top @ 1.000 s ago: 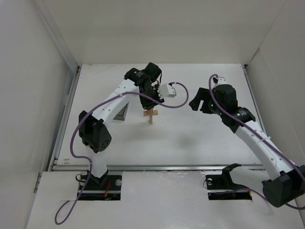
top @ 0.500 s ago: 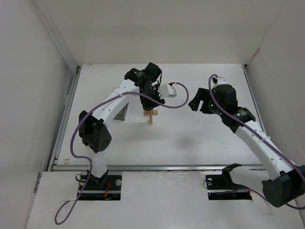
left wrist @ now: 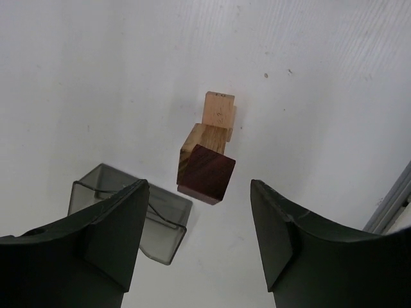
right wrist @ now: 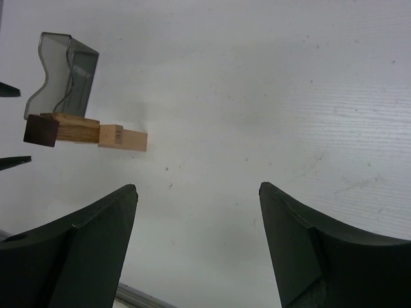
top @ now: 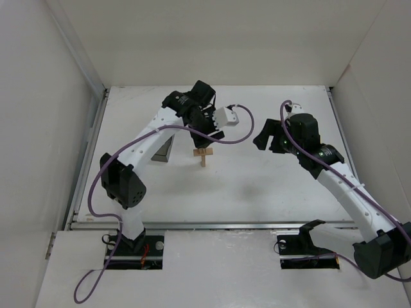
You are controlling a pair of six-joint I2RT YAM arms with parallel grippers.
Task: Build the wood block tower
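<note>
**Tower up at mid-table, both jaws spread**

Wood block tower (top: 204,156) is standing upright on the table (top: 257,192), a bit L of centre. From the base up: pale tan upright (right wrist: 123,138) is resting on the table, a wider tan block (right wrist: 72,127) is sitting on it, and a dark reddish-brown block (left wrist: 207,173) is sitting on top.

L arm (top: 160,125) is reaching over the tower. L jaws are hanging above it, spread. In the L wrist view the dark block is showing btwn them w/ a gap on each side, so nothing pinched.

Grey translucent box (top: 162,151) is sitting near the tower on its L, not touching it.

R arm (top: 302,138) is hanging to the R of the tower, well apart. R jaws are standing wide w/ nothing btwn them, facing tower & box.
</note>
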